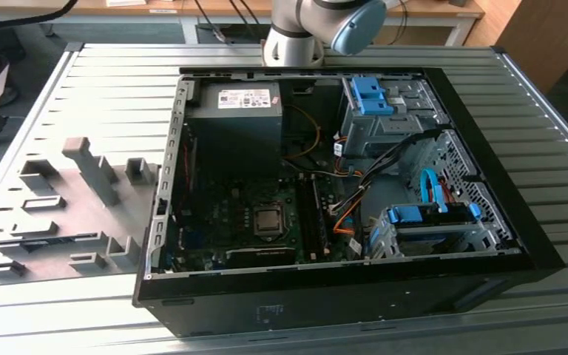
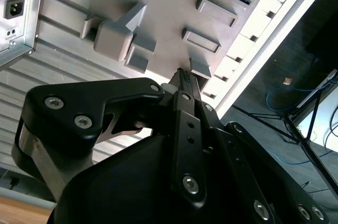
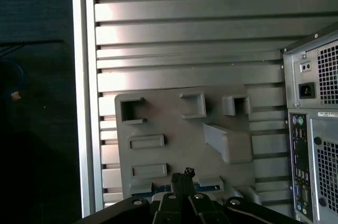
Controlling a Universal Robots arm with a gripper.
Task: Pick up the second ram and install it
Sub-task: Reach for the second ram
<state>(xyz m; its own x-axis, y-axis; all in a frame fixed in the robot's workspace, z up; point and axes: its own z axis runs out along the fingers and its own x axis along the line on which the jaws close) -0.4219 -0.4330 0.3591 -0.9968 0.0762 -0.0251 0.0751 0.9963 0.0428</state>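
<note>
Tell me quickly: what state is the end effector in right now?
End effector: shut, holding nothing, well above the long blue-green memory board lying on the grey plastic fixture plate.

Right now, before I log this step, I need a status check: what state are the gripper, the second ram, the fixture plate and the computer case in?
gripper: shut, holding nothing, above the fixture plate.
second ram: lying in the fixture plate, not yet picked up.
fixture plate: flat on the table, beside the case.
computer case: on its side, side panel off, interior exposed.
</note>
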